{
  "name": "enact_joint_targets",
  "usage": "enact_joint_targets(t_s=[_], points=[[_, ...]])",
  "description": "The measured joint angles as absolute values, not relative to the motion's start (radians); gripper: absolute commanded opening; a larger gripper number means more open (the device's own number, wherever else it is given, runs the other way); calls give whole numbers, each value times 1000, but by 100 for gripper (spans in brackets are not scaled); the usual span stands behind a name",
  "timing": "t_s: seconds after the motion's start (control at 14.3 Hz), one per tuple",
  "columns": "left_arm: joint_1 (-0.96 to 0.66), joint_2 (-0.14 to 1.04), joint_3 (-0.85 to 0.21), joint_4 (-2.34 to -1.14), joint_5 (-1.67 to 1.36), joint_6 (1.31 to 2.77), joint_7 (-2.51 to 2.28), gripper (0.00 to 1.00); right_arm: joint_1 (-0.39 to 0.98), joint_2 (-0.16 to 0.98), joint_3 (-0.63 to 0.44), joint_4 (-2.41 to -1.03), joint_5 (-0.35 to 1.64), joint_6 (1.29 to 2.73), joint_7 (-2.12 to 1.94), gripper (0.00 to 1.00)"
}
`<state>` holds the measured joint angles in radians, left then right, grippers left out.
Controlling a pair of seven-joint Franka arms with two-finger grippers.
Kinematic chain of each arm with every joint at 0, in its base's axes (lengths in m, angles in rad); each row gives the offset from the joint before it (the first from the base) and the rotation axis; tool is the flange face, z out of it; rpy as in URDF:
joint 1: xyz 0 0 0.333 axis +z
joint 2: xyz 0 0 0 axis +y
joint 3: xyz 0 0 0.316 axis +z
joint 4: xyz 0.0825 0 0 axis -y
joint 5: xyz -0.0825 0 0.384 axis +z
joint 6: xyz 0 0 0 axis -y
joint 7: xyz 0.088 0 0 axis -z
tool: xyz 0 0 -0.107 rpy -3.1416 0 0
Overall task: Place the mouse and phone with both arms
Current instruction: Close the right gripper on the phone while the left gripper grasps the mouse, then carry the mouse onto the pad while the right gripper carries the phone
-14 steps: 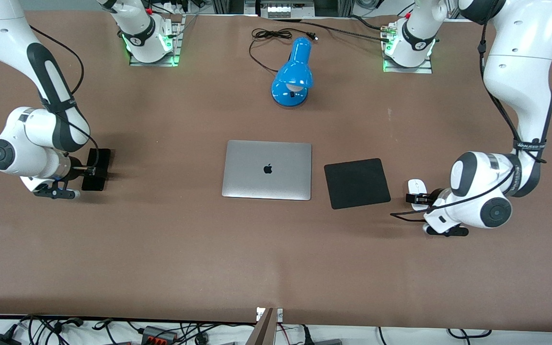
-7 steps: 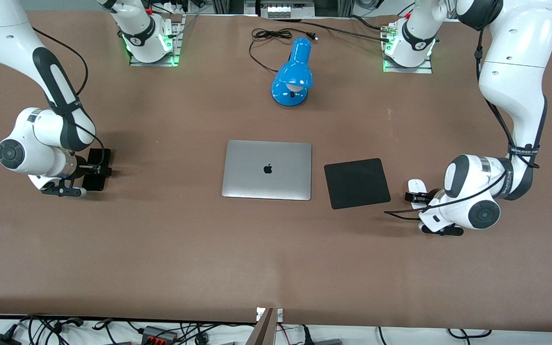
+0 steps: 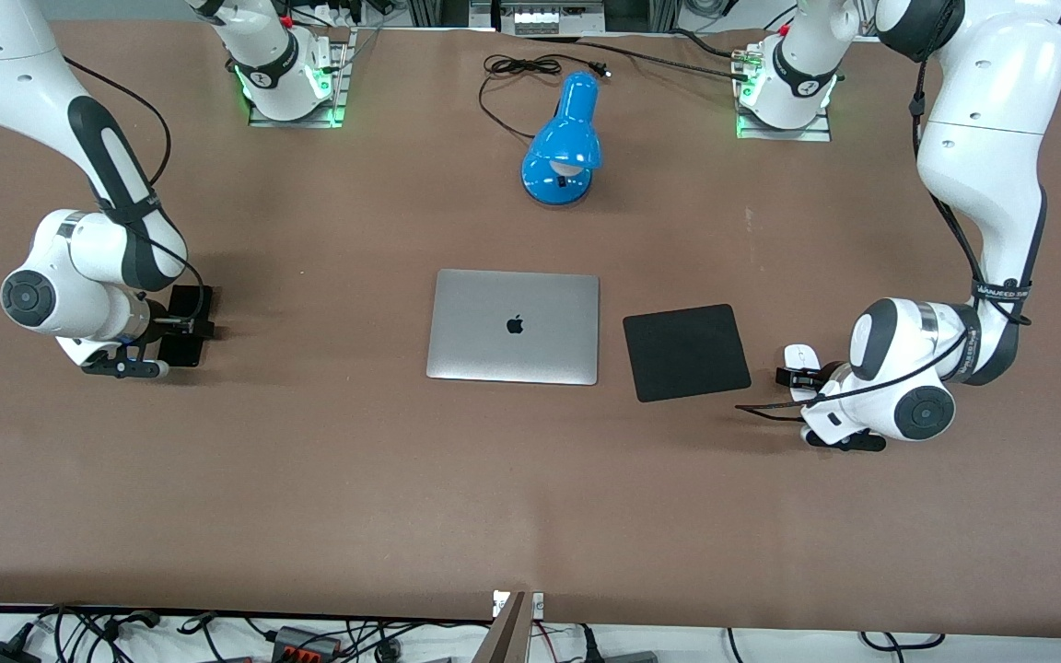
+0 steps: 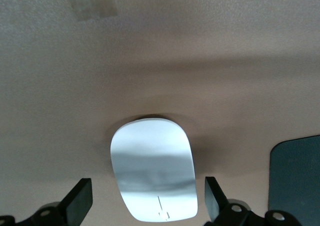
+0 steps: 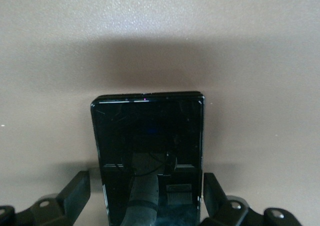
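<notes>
Both pickups pending; nothing lifted yet, as far as can be judged.

Left gripper: fingers spread, one each side of the mouse, a clear gap showing on both sides, so no contact. The mouse lies flat on the table, between the fingers, just beside the black pad toward the left arm's end. Left arm folded low, wrist bent down over the mouse, gripper close to the tabletop.

Right gripper: fingers spread, straddling the phone; fingers near its long edges but apparently not clamped. The phone lies flat on the table under the gripper, at the right arm's end, well apart from the laptop. Right arm likewise crouched, elbow high, wrist low.

Left to do: close on both, lift, carry, set down. Blue lamp untouched.
</notes>
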<state>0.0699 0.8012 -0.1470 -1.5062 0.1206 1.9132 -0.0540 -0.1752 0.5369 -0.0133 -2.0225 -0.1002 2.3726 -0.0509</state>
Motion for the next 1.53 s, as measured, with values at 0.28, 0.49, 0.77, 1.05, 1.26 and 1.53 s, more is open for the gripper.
enact_joint_targets(t_s=[0.28, 0.49, 0.77, 1.05, 1.26, 1.53], points=[[70, 801, -147, -1505, 121, 1912, -54, 45, -175, 541, -13, -2022, -101, 2374, -52, 99], [70, 800, -148, -1497, 113, 1910, -55, 42, -175, 540, -13, -2022, -107, 2374, -54, 48], [73, 772, -247, -1479, 58, 1855, -65, 42, -176, 531, -13, -2022, -127, 2369, -54, 19], [44, 763, -377, -1480, 57, 1829, -196, 43, -175, 530, -12, -2019, -128, 2365, -56, 17], [-13, 769, -382, -1486, 57, 1836, -240, 44, -160, 510, -1, -1958, -129, 2260, -56, 15], [-47, 802, -379, -1503, 57, 1899, -264, 47, -64, 470, 6, -1779, -96, 2020, -41, 14]])
